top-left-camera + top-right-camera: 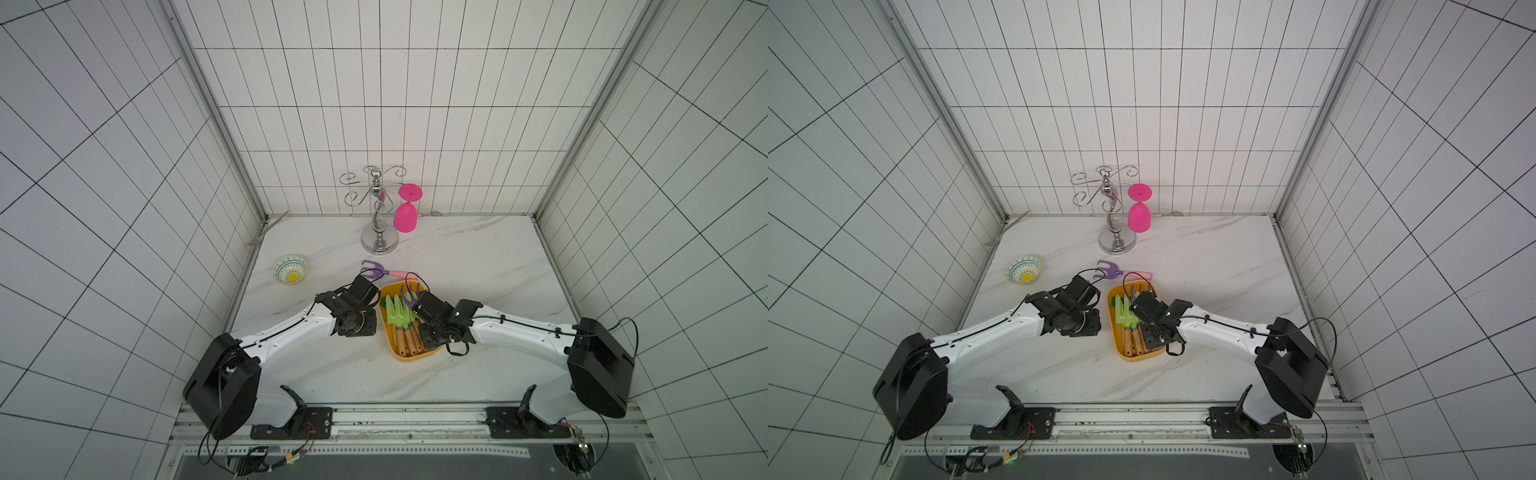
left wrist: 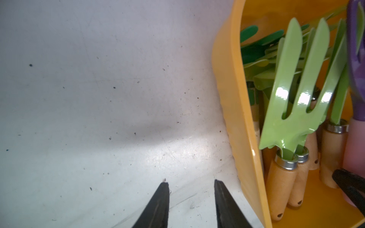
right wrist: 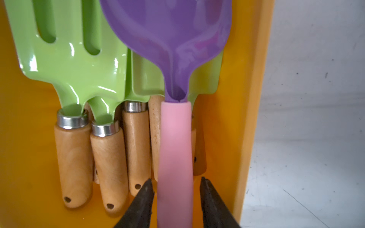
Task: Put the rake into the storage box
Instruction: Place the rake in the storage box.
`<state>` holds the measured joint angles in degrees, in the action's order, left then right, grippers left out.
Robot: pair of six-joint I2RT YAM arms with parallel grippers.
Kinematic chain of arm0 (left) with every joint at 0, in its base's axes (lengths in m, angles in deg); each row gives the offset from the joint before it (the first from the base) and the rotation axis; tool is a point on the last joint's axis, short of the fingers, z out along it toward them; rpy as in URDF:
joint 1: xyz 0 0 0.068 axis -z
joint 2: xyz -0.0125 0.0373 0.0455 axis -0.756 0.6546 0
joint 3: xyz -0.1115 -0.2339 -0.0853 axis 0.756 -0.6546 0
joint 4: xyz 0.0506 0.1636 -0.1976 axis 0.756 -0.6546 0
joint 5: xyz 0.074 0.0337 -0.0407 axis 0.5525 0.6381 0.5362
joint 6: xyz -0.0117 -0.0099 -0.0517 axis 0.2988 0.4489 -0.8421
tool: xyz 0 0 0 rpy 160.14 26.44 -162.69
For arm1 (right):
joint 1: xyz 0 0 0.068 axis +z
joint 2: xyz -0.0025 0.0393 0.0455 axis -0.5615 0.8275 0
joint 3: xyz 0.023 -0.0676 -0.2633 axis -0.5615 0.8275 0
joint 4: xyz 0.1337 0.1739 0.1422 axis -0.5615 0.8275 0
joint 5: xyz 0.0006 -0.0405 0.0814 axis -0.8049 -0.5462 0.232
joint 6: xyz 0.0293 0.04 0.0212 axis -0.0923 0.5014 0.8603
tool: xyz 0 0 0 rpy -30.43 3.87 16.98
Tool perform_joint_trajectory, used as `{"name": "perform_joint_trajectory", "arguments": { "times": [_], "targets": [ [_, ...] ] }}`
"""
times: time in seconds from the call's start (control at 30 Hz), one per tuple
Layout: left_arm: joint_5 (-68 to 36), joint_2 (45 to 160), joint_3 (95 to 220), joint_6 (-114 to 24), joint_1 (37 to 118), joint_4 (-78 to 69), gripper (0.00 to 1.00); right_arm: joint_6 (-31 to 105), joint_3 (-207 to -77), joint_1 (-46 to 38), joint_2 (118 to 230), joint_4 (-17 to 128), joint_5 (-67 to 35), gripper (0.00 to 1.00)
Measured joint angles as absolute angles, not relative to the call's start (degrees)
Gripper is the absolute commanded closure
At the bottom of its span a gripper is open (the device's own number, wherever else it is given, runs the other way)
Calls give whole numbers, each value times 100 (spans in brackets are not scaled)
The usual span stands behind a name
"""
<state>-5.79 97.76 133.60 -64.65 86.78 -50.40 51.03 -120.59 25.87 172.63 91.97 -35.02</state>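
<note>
The yellow-orange storage box (image 1: pixel 415 359) (image 1: pixel 1133 358) sits mid-table and holds several green tools with wooden handles (image 3: pixel 75 59) (image 2: pixel 296 98). A rake with a purple head and pink handle (image 3: pixel 175 148) (image 1: pixel 409 297) lies in the box on top of them. My right gripper (image 3: pixel 175 180) (image 1: pixel 415 301) is open astride that pink handle, with a gap on each side. Another purple rake (image 1: pixel 376 272) (image 1: pixel 1111 271) lies on the table just behind the box. My left gripper (image 2: pixel 191 182) (image 1: pixel 365 286) is open and empty, low over bare table beside the box wall (image 2: pixel 233 98).
A small patterned bowl (image 1: pixel 290 270) stands at the left of the table. At the back stands a chrome stand (image 1: pixel 378 216) with a pink goblet (image 1: pixel 406 212) hanging upside down from it. Tiled walls close three sides.
</note>
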Motion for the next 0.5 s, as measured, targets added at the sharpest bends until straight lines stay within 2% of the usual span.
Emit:
{"name": "perform_joint_trajectory", "arguments": {
  "times": [0.3, 0.5],
  "targets": [
    [-482, 9781, 13631, -6281, 8449, -5132, 51, 4565, -12625, 2519, 16749, 9584, -3970, 49],
    [-487, 10109, 13922, -6074, 8307, -5103, 52, 4301, -13030, 1715, 16703, 9577, -3900, 50]
  ]
}}
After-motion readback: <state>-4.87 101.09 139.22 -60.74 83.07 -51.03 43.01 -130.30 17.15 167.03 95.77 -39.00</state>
